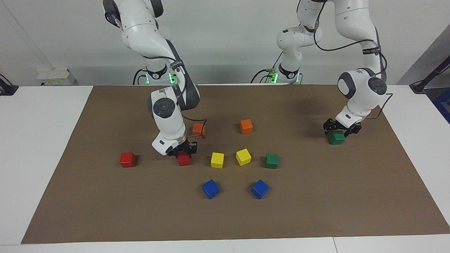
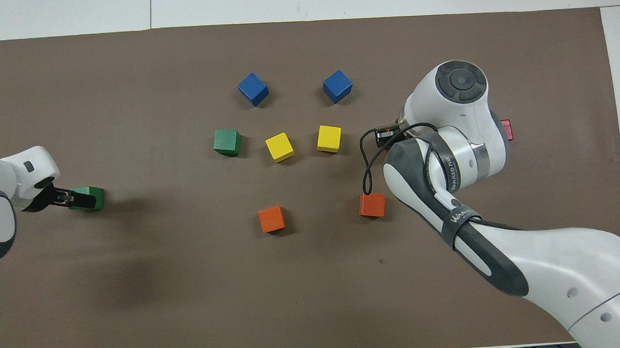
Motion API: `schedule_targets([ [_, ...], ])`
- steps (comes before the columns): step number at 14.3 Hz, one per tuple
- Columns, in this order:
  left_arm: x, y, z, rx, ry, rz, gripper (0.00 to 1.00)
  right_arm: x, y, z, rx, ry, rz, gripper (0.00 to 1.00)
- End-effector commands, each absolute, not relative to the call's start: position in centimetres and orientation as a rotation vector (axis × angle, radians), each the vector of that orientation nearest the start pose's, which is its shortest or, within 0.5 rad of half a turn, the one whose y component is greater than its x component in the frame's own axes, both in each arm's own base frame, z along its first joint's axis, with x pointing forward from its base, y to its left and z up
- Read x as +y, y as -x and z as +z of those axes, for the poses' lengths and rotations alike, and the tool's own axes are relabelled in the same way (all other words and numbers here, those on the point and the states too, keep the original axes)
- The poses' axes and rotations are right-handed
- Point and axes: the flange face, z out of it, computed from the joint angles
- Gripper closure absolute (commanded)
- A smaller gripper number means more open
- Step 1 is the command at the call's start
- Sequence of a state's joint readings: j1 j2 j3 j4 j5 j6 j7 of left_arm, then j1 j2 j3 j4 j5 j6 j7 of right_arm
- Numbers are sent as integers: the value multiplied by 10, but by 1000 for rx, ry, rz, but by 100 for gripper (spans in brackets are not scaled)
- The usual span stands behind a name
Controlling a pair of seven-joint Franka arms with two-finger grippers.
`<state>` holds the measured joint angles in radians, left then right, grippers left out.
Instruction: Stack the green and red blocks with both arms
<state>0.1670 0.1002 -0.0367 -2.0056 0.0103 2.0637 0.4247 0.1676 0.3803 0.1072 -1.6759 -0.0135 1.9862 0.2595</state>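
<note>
A brown mat (image 1: 316, 211) covers the white table, and all my blocks sit on it. The green block (image 1: 336, 137) at the left arm's end has the left gripper (image 1: 341, 129) above it, fingers wide open and not pinching it; the red block (image 1: 184, 160) beside the yellow blocks (image 1: 217, 160) sits under the right gripper (image 1: 182, 150), which looks clamped on its top, though I cannot tell how firmly. The second green block (image 1: 271, 160) waits beside the other yellow one, and the second red block (image 1: 127, 159) lies toward the right arm's end. I judge this the lift step: I'd raise the red block straight up, keeping it level, and clear the orange blocks (image 1: 246, 126) before carrying it to its partner.
</note>
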Motion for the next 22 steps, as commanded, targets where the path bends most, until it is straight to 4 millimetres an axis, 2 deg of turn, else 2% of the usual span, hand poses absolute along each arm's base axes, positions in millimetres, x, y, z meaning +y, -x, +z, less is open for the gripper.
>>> schedule_targets([
  [1,42,-590,460,547,3109,42,0,119,-636,424,-55,3134,93,100],
  [3,-11,-606,473,498,3113,0,0,70,-635,434,-77,3130,123,100],
  [5,-71,-610,476,384,3168,-45,0,26,-635,435,-94,3120,127,100],
  [6,-93,-613,481,378,3201,-85,0,12,-636,434,-94,3119,109,100],
  [9,-155,-625,460,486,3229,-102,0,-10,-637,431,-75,3119,87,100],
  [10,-169,-627,455,511,3225,-140,0,-19,-635,424,-55,3122,70,100],
  [13,-203,-628,432,537,3223,-175,0,-21,-627,410,-76,3126,8,100],
  [16,-246,-625,393,537,3205,-154,0,-28,-625,399,-62,3129,-21,100],
  [17,-253,-624,383,532,3185,-157,0,-28,-623,394,-61,3127,-23,100],
  [22,-254,-629,350,499,3139,-165,0,-36,-615,385,-42,3131,-42,100],
])
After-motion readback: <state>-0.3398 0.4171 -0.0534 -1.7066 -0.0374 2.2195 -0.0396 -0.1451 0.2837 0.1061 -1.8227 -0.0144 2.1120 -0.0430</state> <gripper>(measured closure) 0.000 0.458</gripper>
